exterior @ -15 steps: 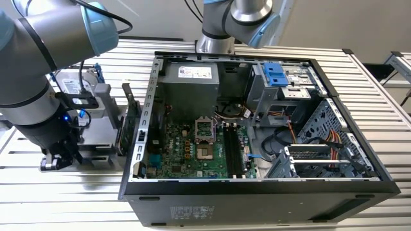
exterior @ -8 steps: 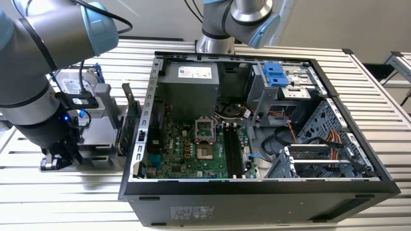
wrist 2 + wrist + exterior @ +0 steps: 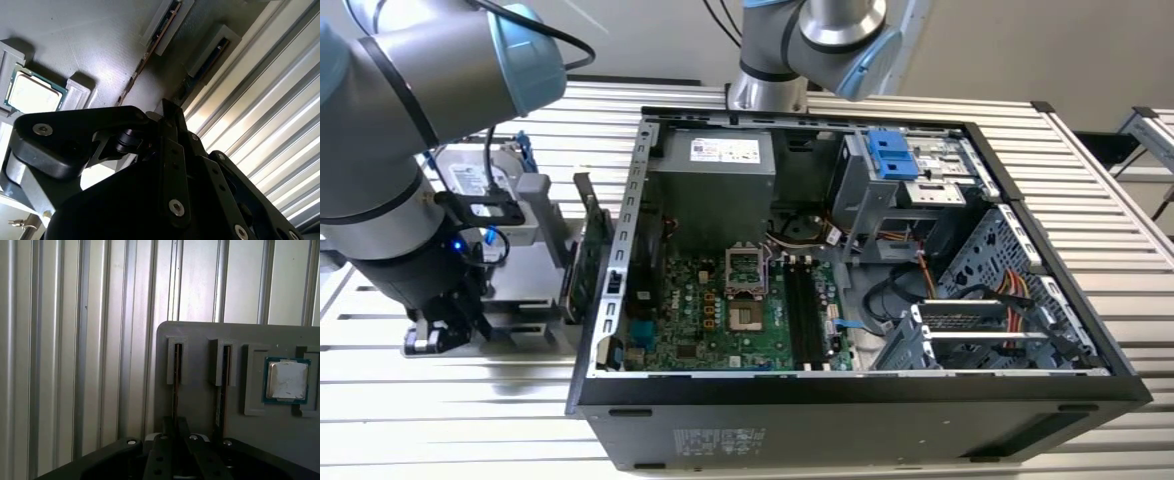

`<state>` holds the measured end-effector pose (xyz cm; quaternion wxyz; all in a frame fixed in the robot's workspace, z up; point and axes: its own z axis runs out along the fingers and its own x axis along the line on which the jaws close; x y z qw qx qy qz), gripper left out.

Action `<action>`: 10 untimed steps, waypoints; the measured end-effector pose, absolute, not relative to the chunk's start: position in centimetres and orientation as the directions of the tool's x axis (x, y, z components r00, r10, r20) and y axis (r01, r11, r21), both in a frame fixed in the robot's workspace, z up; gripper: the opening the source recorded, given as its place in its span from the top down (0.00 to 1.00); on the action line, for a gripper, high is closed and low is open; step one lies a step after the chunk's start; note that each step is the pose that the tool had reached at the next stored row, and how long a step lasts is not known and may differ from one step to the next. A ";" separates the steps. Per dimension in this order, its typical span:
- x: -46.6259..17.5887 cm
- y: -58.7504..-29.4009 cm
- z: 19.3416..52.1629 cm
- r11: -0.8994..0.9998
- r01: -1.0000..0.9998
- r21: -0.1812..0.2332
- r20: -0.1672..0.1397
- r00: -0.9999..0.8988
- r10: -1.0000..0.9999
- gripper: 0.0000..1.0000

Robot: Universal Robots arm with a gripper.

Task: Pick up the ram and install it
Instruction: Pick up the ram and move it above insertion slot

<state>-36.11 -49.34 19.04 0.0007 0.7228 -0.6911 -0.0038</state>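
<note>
Ram (image 3: 176, 371), edge-on in a grey tray (image 3: 200, 332) slot, first wrist view: one end hidden behind gripper (image 3: 175, 432); chips not discernible. Second stick (image 3: 220, 390), neighbouring slot: likewise part-hidden. Tray: cut off just beyond the processor (image 3: 286, 381). Gripper: body cropped at picture edge; contact with ram indeterminable.

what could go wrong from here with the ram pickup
The gripper is lined up on the ram, which stands on edge in a tray slot; an off-centre grasp might tilt or jam it. The second stick is close beside, so it could get bumped. A jolt could shift the processor.
</note>
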 end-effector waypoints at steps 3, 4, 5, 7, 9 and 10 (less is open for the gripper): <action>-36.1 -49.3 19.3 -0.045 -0.999 0.007 -0.004 0.045 -0.999 1.00; -36.1 -49.3 19.4 -0.045 -0.999 0.007 -0.004 0.045 -0.999 1.00; -36.1 -49.3 19.5 -0.045 -0.999 0.007 -0.004 0.045 -0.999 1.00; -36.1 -49.3 19.8 -0.045 -0.999 0.007 -0.004 0.045 -0.999 1.00; -36.1 -49.3 20.0 -0.045 -0.999 0.007 -0.004 0.045 -0.999 1.00; -36.1 -49.3 20.1 -0.045 -0.999 0.007 -0.004 0.045 -0.999 1.00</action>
